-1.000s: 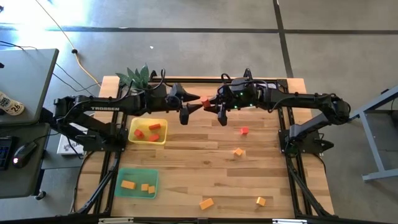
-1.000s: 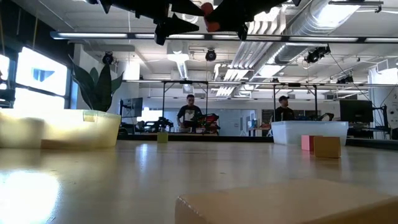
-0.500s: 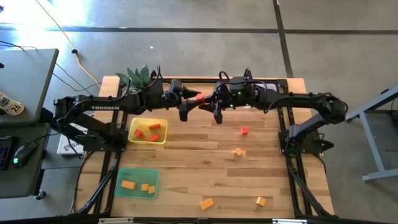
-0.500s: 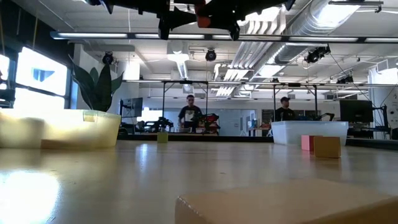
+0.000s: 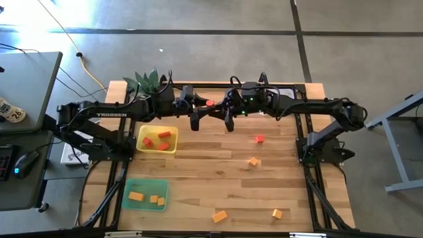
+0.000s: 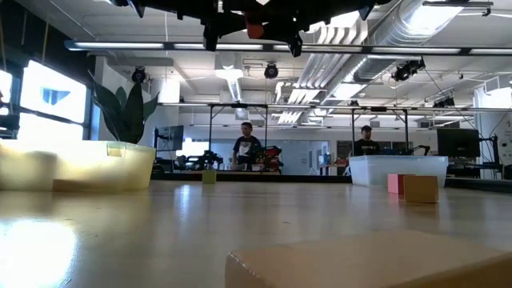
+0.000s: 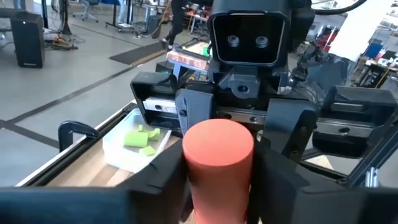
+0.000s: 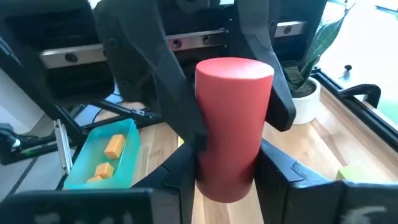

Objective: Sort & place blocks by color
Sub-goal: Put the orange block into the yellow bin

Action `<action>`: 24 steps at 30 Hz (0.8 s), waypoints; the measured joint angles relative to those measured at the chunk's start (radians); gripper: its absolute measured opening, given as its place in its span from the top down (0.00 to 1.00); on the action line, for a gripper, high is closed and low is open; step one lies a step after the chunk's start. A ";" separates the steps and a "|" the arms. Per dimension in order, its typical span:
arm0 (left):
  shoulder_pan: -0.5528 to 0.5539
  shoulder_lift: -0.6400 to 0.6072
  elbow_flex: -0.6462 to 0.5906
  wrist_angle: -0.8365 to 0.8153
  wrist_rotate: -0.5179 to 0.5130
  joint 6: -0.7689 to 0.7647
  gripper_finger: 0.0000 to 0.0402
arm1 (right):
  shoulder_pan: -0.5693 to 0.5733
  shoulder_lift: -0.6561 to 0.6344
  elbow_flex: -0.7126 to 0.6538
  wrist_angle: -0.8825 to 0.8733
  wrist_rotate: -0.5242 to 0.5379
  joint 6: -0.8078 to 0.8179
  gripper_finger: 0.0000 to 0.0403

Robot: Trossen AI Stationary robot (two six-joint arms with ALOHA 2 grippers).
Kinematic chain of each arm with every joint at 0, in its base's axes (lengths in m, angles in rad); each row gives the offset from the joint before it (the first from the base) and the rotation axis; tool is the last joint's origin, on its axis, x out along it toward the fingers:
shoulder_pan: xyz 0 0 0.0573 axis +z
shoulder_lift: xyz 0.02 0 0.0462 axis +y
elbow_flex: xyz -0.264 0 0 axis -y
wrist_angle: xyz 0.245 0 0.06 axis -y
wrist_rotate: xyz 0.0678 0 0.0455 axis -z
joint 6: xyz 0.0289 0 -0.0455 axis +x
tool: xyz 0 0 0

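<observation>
A red cylinder block (image 5: 209,103) hangs high above the table's far middle, with both grippers meeting on it. My left gripper (image 7: 217,199) comes from the table's left and my right gripper (image 8: 227,193) from its right, and only the right one is shut on the block (image 6: 254,30). A yellow tray (image 5: 170,149) holds red blocks and a green tray (image 5: 129,204) holds orange blocks. A red block (image 5: 259,139) and three orange blocks (image 5: 254,161) (image 5: 219,216) (image 5: 277,213) lie loose on the table. My left gripper is closing on the red cylinder's curved side (image 7: 189,180) with its two fingers, coming about level from the table's left. The cylinder stands upright, lifted clear of the table. My right gripper pinches the same cylinder's curved side (image 8: 205,168) between its two fingers, nearly level from the table's right. The left gripper's fingers (image 8: 155,68) flank the cylinder on its far side. It stays upright in mid-air.
A clear tray (image 7: 118,155) with light green blocks stands at the table's far right. A potted plant (image 5: 147,80) stands at the far left corner. Bare wood lies at the table's middle and near side.
My right gripper has carried the red cylinder a little toward the table's left, in between my left gripper's fingers, which are now closing on its sides. The cylinder has stayed upright and clear of the table.
</observation>
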State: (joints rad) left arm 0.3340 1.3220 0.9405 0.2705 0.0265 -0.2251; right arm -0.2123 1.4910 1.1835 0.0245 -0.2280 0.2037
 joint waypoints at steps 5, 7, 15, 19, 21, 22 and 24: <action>0.000 -0.002 0.000 -0.003 0.006 0.012 0.75 | 0.000 0.000 0.000 0.000 0.008 -0.012 0.70; 0.000 -0.002 0.000 -0.004 0.000 0.022 0.75 | 0.000 0.000 0.000 0.001 0.015 0.003 0.65; 0.001 -0.001 0.000 -0.114 -0.034 0.049 0.75 | 0.000 0.000 0.000 -0.049 0.064 0.001 0.56; 0.001 -0.009 -0.001 -0.231 -0.069 0.049 0.75 | -0.003 -0.002 0.000 -0.082 0.063 -0.001 0.54; 0.001 -0.019 -0.001 -0.295 -0.071 0.048 0.75 | -0.007 -0.002 0.000 -0.094 0.062 -0.002 0.54; 0.001 -0.026 -0.001 -0.338 -0.071 0.047 0.75 | -0.011 -0.002 0.000 -0.095 0.061 -0.002 0.54; 0.000 -0.040 -0.001 -0.431 -0.071 0.046 0.75 | -0.020 -0.002 0.000 -0.104 0.059 -0.003 0.54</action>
State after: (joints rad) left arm 0.3337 1.2818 0.9398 -0.1606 -0.0444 -0.1788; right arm -0.2321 1.4887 1.1835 -0.0798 -0.1687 0.2008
